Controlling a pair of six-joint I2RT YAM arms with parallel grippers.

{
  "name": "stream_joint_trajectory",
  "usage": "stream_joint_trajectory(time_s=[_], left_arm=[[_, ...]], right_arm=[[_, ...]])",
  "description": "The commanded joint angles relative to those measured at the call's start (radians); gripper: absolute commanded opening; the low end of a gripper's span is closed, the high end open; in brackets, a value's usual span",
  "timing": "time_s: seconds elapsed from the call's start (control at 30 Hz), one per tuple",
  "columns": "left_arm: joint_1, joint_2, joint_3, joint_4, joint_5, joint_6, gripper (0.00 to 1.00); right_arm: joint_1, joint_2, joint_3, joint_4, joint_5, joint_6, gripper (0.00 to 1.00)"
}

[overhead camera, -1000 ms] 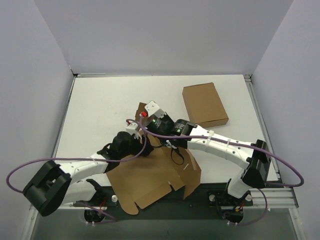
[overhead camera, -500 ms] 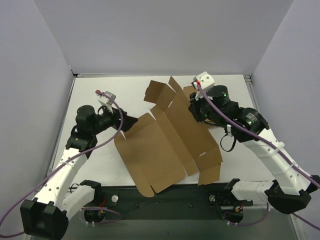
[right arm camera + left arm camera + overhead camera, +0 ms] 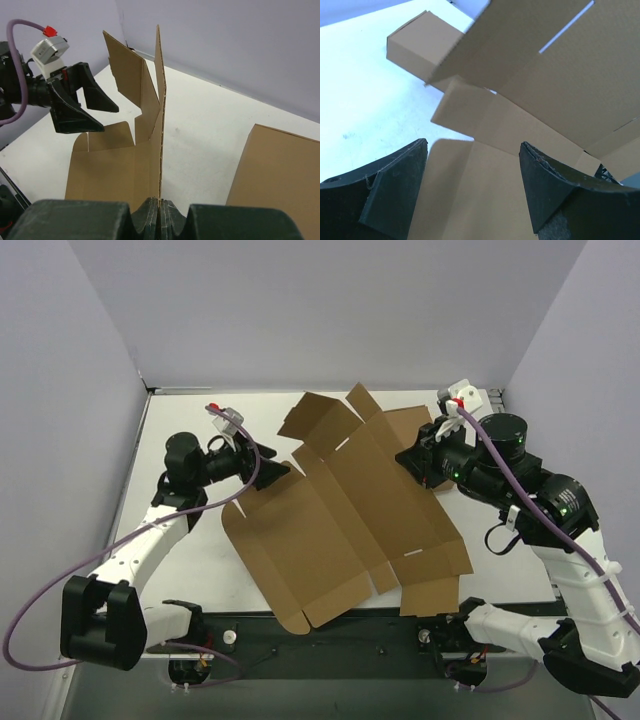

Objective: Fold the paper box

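The paper box (image 3: 340, 510) is a flat brown die-cut sheet with flaps and slits, spread open and tilted up over the table's middle. My right gripper (image 3: 413, 462) is shut on its far right edge and holds that edge raised; in the right wrist view the sheet (image 3: 105, 170) stands edge-on out of the closed jaws (image 3: 160, 202). My left gripper (image 3: 278, 469) is open at the sheet's left edge. In the left wrist view a panel of the sheet (image 3: 560, 85) lies between and beyond the spread fingers (image 3: 472, 145), which touch nothing.
A compact folded brown carton (image 3: 415, 42) lies on the white table behind the sheet, and it shows at the right of the right wrist view (image 3: 280, 175). Grey walls (image 3: 80, 390) close in the table on three sides. A metal rail (image 3: 330, 630) runs along the near edge.
The sheet has gone from lying low near the front to being lifted and spread open. My right gripper carried its edge up and to the right. My left arm swung out left, then closed in on the left edge.
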State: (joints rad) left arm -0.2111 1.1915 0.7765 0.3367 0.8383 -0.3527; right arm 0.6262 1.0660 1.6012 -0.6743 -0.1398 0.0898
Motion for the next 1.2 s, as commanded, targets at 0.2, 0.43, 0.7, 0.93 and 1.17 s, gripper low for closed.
stream_joint_trajectory(time_s=[0.2,0.43,0.7,0.93,1.17], left_arm=[[-0.053,0.097,0.11,0.133,0.024,0.058,0.83],[-0.128,0.171,0.164,0.085,-0.108,0.162,0.82],[-0.14,0.214,0.164,0.176,-0.18,0.169,0.83],[-0.142,0.25,0.17,0.209,-0.119,0.17,0.82],[-0.194,0.252,0.168,0.15,-0.087,0.144,0.38]], right_arm=[[-0.022,-0.017,0.049,0.012,-0.061,0.027,0.0],[-0.023,-0.021,0.042,0.012,-0.069,0.027,0.0],[-0.029,-0.032,0.031,0.012,-0.095,0.031,0.0],[-0.031,-0.024,0.029,0.012,-0.103,0.03,0.0],[-0.031,-0.021,0.014,0.019,0.009,0.054,0.0]])
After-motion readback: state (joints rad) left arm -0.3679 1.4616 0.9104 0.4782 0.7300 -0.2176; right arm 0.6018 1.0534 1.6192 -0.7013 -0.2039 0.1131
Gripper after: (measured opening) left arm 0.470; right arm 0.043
